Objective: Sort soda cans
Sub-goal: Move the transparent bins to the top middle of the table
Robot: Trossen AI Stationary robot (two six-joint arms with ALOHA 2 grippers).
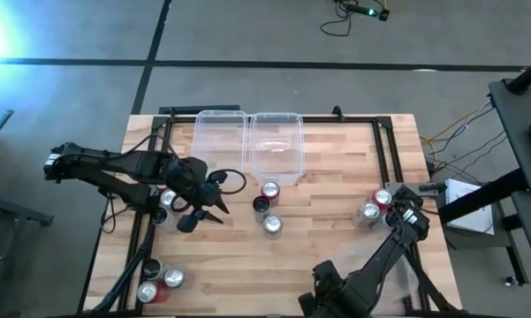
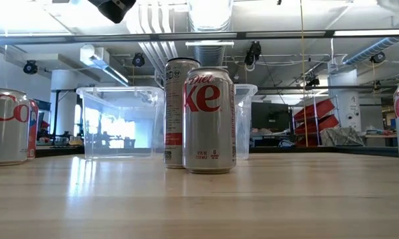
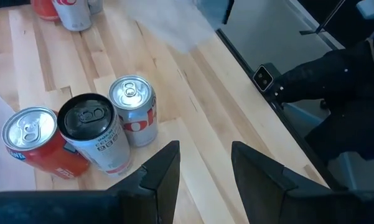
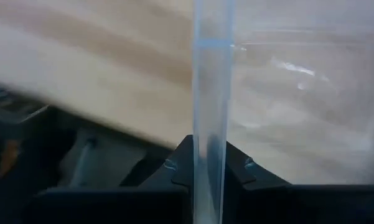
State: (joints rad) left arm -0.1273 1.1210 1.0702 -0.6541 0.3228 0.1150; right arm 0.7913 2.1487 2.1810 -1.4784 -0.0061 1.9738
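Three soda cans stand together mid-table: a red one (image 1: 269, 190), a black-topped one (image 1: 261, 205) and a silver one (image 1: 272, 223). My left gripper (image 1: 199, 219) hovers open to their left, with nothing between its fingers (image 3: 205, 149). More cans (image 1: 166, 200) stand under the left arm, at the near left corner (image 1: 150, 268) and at the right edge (image 1: 369, 212). Over the near edge of the table, my right gripper (image 1: 405, 210) points down. It is shut on a thin clear plastic wall (image 4: 210, 74). My right gripper pinches a clear plastic wall (image 4: 210, 134) between its two fingers, coming from above and pointing down. The wall stands upright in the gap and runs on past the fingertips. What it belongs to and where it rests do not show.
Two clear bins (image 1: 221, 141) (image 1: 275, 144) stand side by side at the far middle of the table. A black frame (image 1: 390, 155) runs along the far and side edges. Bare wood lies between the middle cans and the right-edge cans.
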